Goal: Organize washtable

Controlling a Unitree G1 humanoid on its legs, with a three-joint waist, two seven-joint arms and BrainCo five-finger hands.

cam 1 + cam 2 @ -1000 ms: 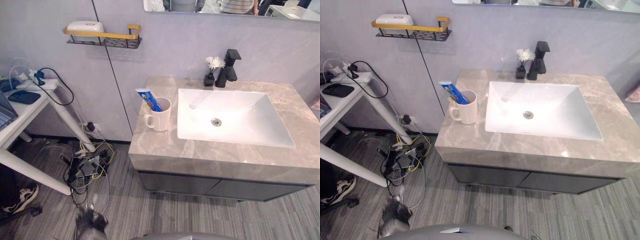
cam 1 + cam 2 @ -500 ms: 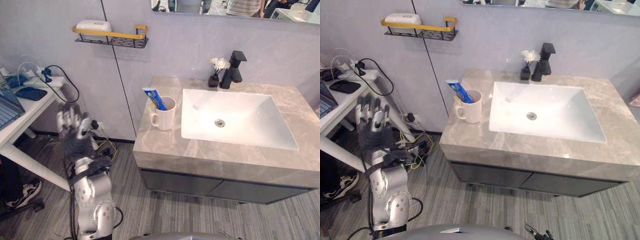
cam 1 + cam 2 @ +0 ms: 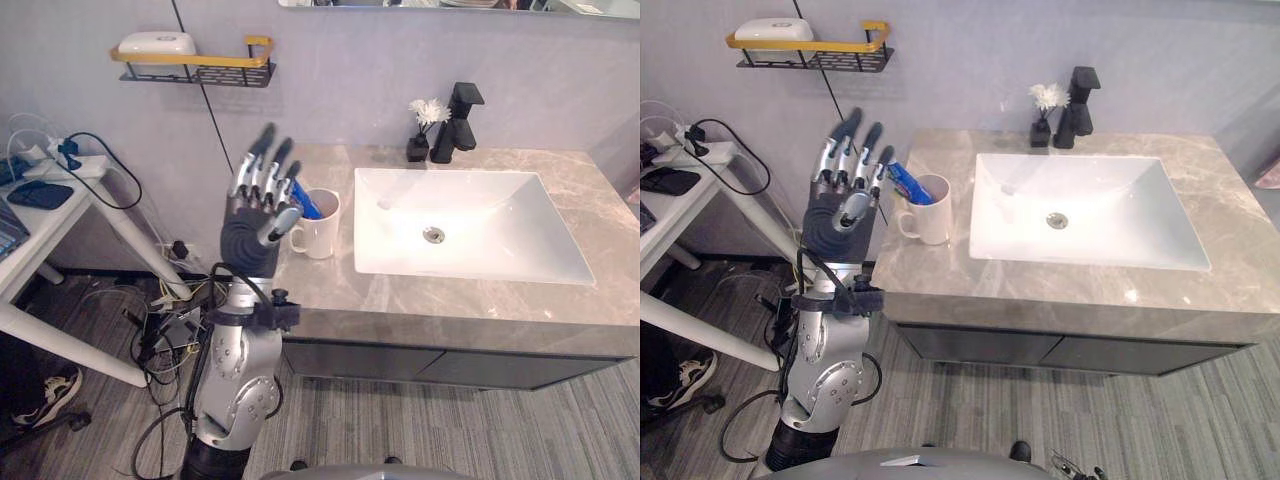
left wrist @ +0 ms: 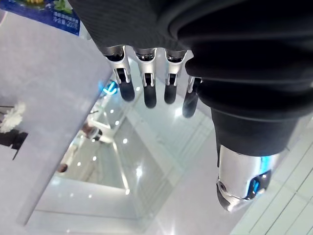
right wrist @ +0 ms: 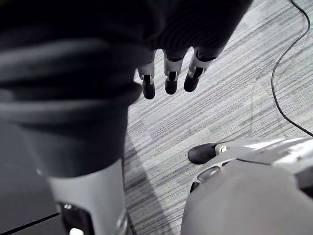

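Item 1, nearest: my right hand (image 5: pixel 170 78). I am letting it hang low over the grey striped plank floor (image 5: pixel 230 107), fingers straight and loose, carrying nothing.

Item 2: my left hand (image 3: pixel 257 218). I am holding it upright in front of the left end of the washstand, dark ribbed back facing me, fingers spread and pointing up, thumb out to the side. It is gripping nothing and is standing apart from the mug beyond it.

Item 3: grey veined marble countertop (image 3: pixel 335 290), sitting over dark flat-fronted drawers (image 3: pixel 450 366).

Item 4: white ceramic mug with a handle (image 3: pixel 931 211), standing upright on the counter's left part, just beside the basin. A blue toothpaste tube (image 3: pixel 907 183) is leaning out of it toward the left.

Item 5: white rectangular sunken basin (image 3: pixel 470 235) with a round metal drain, taking up the middle and right of the counter.

Item 6: small black vase with white flowers (image 3: pixel 421 138), standing at the counter's back edge, just beside the faucet.

Item 7: matt black angular faucet (image 3: pixel 461 118), standing behind the basin against the wall.

Item 8: white side table with slanted legs (image 3: pixel 70 205), standing left of the washstand and carrying cables and dark devices.

Item 9, farthest: black wire wall shelf with a gold rail (image 3: pixel 205 68), hanging high on the grey wall to the left, with a white oblong box (image 3: pixel 157 43) lying on its left end.
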